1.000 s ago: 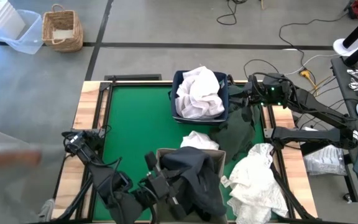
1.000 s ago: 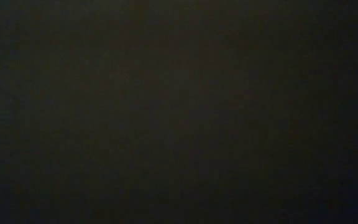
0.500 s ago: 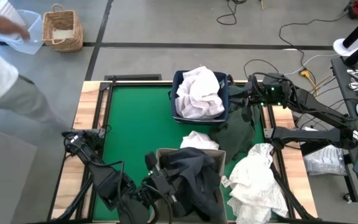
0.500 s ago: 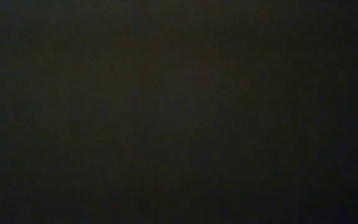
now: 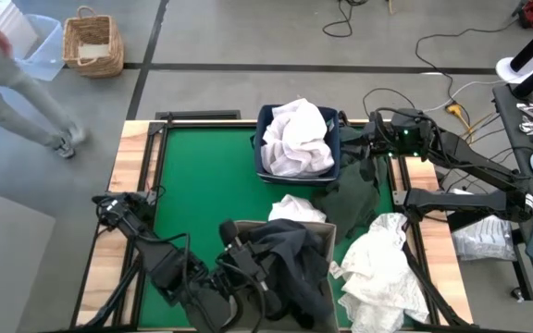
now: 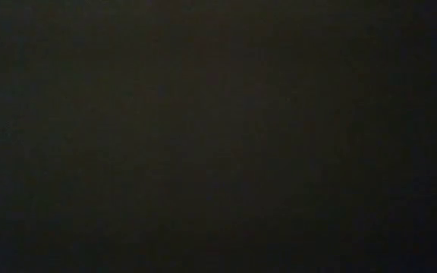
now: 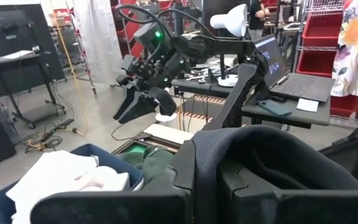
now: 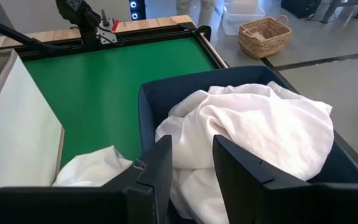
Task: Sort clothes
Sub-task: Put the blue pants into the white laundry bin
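- The navy bin [image 5: 296,139] stands at the desk's [image 5: 202,185] far edge, right of its middle, heaped with white clothes [image 5: 296,134] that rise above its rim; the right wrist view shows the same pile [image 8: 253,134] filling the bin [image 8: 166,93].
- The beige bin [image 5: 248,229] sits at the near edge, with black clothes [image 5: 290,264] draped over it.
- A small white garment [image 5: 296,209] lies on the green mat between the two bins, touching the beige bin's far rim.
- A dark green garment [image 5: 354,190] hangs along the desk's right edge, just beside the navy bin.
- Another wrinkled white garment [image 5: 382,268] lies at the near right corner, partly over the edge.
- The right gripper [image 5: 364,153] hovers at the navy bin's right side, near the far right corner — its jaws stand a little apart with nothing between them, as the right wrist view shows over the white pile [image 8: 191,165].
- The left gripper [image 5: 239,268] sits high above the beige bin's left wall, near the near edge, against the black clothes; whether its jaws are spread or pressed together cannot be told.
- The low view is wholly dark.
- A person [image 5: 12,79] walks on the floor beyond the desk's far left corner, near a wicker basket [image 5: 92,42].
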